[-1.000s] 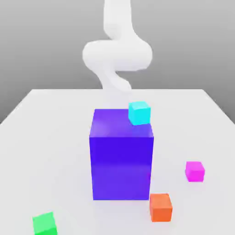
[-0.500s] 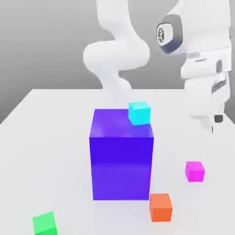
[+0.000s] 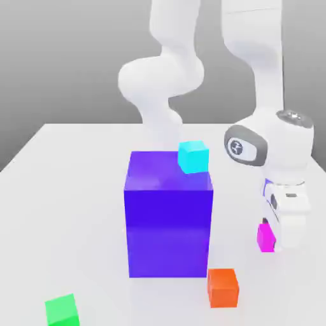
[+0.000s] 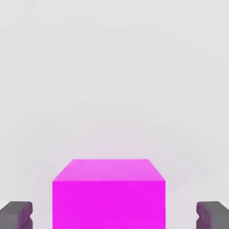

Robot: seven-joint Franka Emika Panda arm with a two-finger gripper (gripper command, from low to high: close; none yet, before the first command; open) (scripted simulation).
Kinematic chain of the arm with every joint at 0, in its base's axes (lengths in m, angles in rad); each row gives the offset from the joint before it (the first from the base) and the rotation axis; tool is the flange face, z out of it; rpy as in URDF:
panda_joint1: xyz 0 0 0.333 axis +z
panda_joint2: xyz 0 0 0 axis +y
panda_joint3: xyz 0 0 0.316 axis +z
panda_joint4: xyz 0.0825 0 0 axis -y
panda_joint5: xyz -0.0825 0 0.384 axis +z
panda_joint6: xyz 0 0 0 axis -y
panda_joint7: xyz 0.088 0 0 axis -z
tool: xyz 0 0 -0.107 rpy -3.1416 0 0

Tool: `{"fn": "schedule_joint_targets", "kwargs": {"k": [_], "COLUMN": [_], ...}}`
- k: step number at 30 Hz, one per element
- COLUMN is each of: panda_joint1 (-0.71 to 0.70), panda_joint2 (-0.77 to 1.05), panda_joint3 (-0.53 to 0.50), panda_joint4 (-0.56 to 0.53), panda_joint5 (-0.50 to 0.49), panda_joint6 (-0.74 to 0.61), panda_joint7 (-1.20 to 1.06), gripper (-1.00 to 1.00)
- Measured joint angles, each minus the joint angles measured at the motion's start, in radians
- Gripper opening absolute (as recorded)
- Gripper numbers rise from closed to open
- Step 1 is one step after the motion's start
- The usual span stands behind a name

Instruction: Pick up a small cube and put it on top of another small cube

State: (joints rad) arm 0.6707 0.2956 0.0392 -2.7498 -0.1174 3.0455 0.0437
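The small magenta-pink cube [image 3: 264, 236] rests on the white table [image 3: 76, 191] at the exterior view's right, partly covered by my hand. My gripper [image 3: 275, 242] has come down over it. In the hand view the pink cube [image 4: 108, 197] sits between the two dark fingertips [image 4: 17, 214], with a visible gap on each side, so my gripper [image 4: 114, 214] is open around it and not touching. The small orange cube [image 3: 223, 288] lies on the table nearer the front, to the left of the pink one and apart from it.
A big blue-purple block [image 3: 169, 216] stands mid-table, close to the orange cube's left rear. A cyan small cube [image 3: 193, 156] sits on the block's top right corner. A green small cube [image 3: 62, 311] lies at the front left. The arm's white links rise behind.
The hand has dropped from high at the right down onto the pink cube, and its fingers are open around it. No cube has moved.
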Motion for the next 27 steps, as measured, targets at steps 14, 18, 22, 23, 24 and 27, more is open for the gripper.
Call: {"fn": "schedule_joint_targets", "kwargs": {"k": [14, 18, 22, 23, 24, 27], "panda_joint1": [-0.097, -0.243, -0.364, -0.394, -0.423, -0.507], "panda_joint2": [-0.229, -0.197, -0.151, -0.139, -0.129, -0.102], "panda_joint3": [0.041, -0.022, -0.107, -0.130, -0.153, -0.221], "panda_joint4": [0.013, 0.142, 0.242, 0.264, 0.285, 0.343], "panda_joint5": [0.159, 0.255, 0.291, 0.295, 0.299, 0.306], "panda_joint6": [-0.215, -0.291, -0.358, -0.373, -0.388, -0.429], "panda_joint7": [-0.110, -0.213, -0.306, -0.329, -0.350, -0.412], "gripper": [-1.00, -1.00, -1.00, -1.00, -1.00, -1.00]}}
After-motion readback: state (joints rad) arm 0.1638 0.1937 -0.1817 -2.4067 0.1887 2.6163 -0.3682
